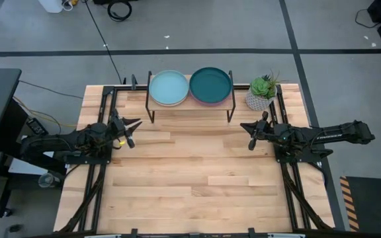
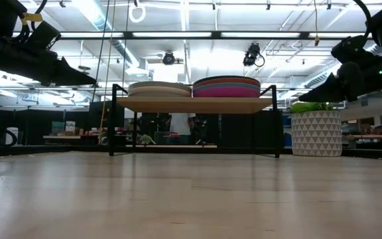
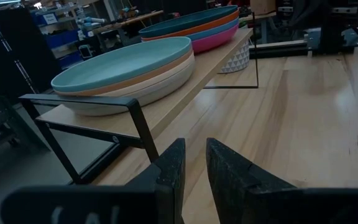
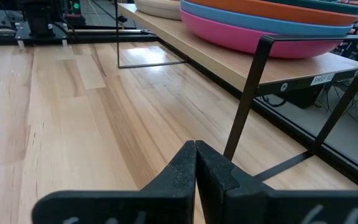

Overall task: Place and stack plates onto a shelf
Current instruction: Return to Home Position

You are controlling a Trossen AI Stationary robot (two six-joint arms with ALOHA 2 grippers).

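Nearest, the bare slatted wooden tabletop (image 1: 197,175) lies between the two arms, which sit at its sides, well apart from each other. The left gripper (image 3: 194,144) hangs near the shelf's left end with only a narrow gap between its fingers, holding nothing. The right gripper (image 4: 196,144) hangs near the shelf's right end with its fingers pressed together, also holding nothing. Farther back, the shelf (image 2: 194,104) stands at the table's far edge on thin black legs and carries two stacks side by side. The left stack has the pale blue plate (image 1: 169,86) on top, then the tan-peach plate (image 3: 166,66), the cream plate (image 3: 157,81) and a pale greyish plate (image 3: 114,104) at the bottom. The right stack has the dark teal plate (image 1: 210,84) on top, over the orange plate (image 4: 278,7), the bright blue plate (image 4: 260,22) and the magenta plate (image 4: 247,38). Just beside the shelf's right end stands a potted plant (image 1: 262,92).
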